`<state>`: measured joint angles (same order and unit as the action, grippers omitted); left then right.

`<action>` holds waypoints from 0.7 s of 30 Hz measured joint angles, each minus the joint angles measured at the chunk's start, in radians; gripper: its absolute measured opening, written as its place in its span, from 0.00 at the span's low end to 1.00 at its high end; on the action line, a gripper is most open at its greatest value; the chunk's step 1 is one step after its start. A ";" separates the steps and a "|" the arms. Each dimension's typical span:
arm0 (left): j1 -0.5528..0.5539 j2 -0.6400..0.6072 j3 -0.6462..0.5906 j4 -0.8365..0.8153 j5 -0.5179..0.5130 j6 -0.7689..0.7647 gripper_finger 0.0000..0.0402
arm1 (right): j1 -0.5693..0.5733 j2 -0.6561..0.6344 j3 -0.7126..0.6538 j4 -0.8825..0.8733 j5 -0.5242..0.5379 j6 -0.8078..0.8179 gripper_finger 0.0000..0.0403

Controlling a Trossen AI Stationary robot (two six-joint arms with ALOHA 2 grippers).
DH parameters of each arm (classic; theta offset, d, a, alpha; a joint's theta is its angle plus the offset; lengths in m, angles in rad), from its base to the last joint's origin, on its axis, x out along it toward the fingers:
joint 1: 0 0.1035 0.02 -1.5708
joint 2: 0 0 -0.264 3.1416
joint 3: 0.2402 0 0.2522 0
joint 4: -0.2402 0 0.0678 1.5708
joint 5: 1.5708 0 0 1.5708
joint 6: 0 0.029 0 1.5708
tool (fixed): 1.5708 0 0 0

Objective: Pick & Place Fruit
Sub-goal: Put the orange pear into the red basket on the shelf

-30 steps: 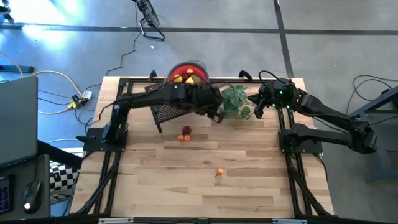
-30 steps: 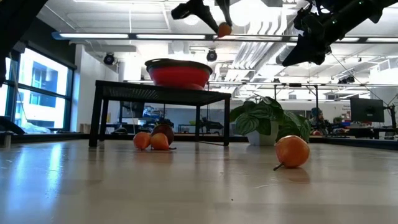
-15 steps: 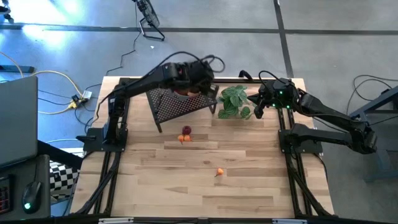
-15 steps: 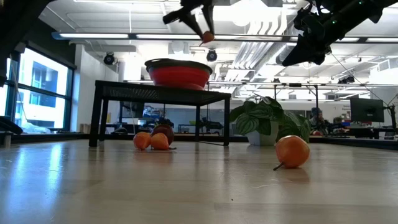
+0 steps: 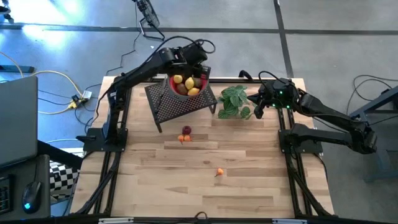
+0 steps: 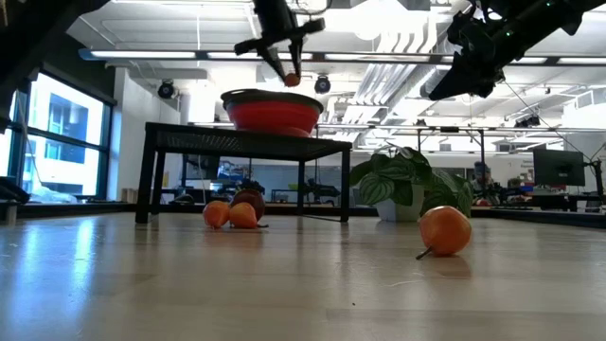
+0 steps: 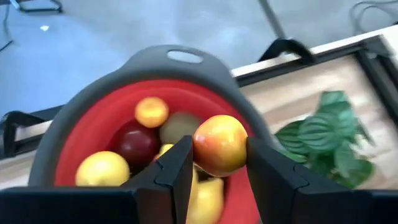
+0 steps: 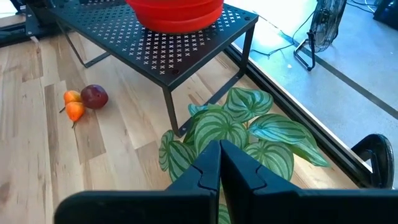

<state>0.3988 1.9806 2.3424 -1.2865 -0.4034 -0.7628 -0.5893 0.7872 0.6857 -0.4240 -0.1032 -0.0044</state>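
The left pincer (image 7: 217, 163) hangs over the red bowl with a grey rim (image 5: 171, 87), clenched on a small round orange-and-yellow fruit (image 7: 220, 145). The bowl sits on a black perforated metal stand (image 5: 177, 106) at the twelve o'clock edge of the pale wooden surface (image 5: 249, 180) and holds yellow lemons (image 5: 190, 83) and a dark red fruit (image 7: 137, 140). Three small fruits (image 5: 185, 134) lie at the stand's six o'clock; another orange one (image 5: 219, 172) lies farther out. The right pincer (image 8: 219, 162), clenched empty, hovers above the green leafy plant (image 5: 236, 101).
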 joint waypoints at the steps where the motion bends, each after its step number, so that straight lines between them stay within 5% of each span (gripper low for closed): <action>1: 0.009 0.004 -0.001 -0.010 0.000 0.000 0.33 | 0.000 0.000 0.000 0.000 0.000 0.000 0.01; 21: 0.027 0.122 -0.002 -0.028 -0.113 0.061 0.33 | 0.000 0.000 0.000 0.040 0.000 0.000 0.01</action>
<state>0.4255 2.1028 2.3409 -1.3140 -0.5159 -0.7021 -0.5892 0.7873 0.6857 -0.3843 -0.1032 -0.0048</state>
